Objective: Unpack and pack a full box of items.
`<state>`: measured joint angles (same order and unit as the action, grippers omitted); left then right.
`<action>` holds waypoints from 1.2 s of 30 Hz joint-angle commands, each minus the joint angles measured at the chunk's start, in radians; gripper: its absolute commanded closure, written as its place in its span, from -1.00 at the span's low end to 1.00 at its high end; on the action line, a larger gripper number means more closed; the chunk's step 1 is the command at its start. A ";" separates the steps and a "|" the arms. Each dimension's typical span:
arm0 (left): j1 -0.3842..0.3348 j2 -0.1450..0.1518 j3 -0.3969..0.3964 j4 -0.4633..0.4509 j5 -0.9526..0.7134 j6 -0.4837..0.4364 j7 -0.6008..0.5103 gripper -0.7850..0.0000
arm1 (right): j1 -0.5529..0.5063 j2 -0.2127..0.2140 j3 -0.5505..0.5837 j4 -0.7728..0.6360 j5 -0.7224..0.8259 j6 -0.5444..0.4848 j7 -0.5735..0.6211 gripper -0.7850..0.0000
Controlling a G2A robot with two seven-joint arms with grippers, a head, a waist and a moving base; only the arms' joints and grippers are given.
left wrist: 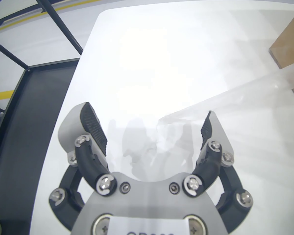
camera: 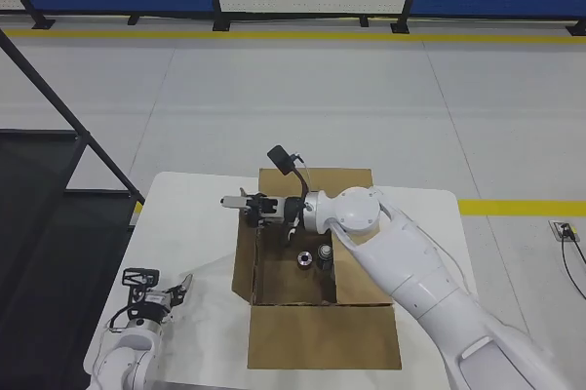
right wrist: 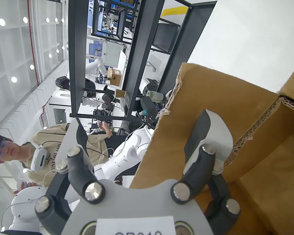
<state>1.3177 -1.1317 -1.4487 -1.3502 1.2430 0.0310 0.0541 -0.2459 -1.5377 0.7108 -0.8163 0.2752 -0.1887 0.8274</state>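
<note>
Right jaws are standing wide open and gripping nothing; they are straddling the upright side flap (right wrist: 186, 94) of the box (camera: 322, 336); one dark pad (right wrist: 194, 135) is sitting on the inner side of the flap, the other (right wrist: 81, 133) is hanging clear on the outside.

Judging the step in hand as folding this flap outward to free the opening. Doing it well is likely meaning closing near the flap's free edge rather than at the crease, then swinging about the hinge line without dragging sideways (the box is looking light enough to skid).

Left jaws are equally wide open and empty, pads (left wrist: 93, 128) hovering low over bare counter (camera: 195, 224) near its corner closest to the robot, well apart from the box.

Materials:
- Box is matt brown corrugated card; fluting is showing at the cut edges and the flap's corner is looking ragged; stiff, but probably creasing under a hard pinch.
- Pads are black ribbed rubber on pale, rounded finger shells.
- Counter is smooth, white and slightly glossy, with rounded corners.
- Two small round-topped items (camera: 302, 258) are standing side by side deep inside the box; cannot tell what they are.
</note>
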 commanded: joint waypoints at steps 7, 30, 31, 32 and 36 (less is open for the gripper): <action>0.026 -0.001 -0.032 -0.011 -0.011 0.001 0.012 -1.00 | 0.021 -0.051 -0.045 0.061 -0.003 0.016 -0.066 -1.00; 0.073 -0.009 -0.030 -0.012 0.021 -0.065 0.034 -1.00 | 0.062 -0.169 -0.069 0.268 0.004 -0.046 -0.185 -1.00; 0.074 -0.009 -0.030 -0.016 0.019 -0.070 0.039 -1.00 | 0.063 -0.171 -0.067 0.273 0.004 -0.048 -0.185 -1.00; 0.076 -0.010 -0.032 -0.022 0.003 -0.077 0.049 -1.00 | 0.063 -0.174 -0.065 0.277 0.003 -0.051 -0.187 -1.00; 0.102 -0.015 -0.075 -0.064 -0.097 -0.067 0.125 -1.00 | 0.064 -0.184 -0.064 0.296 -0.020 -0.047 -0.228 -1.00</action>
<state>1.4097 -1.1448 -1.5094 -1.3999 1.1850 -0.0437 0.1547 -0.1818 -1.7193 0.6486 -0.5252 0.2659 -0.2405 0.6167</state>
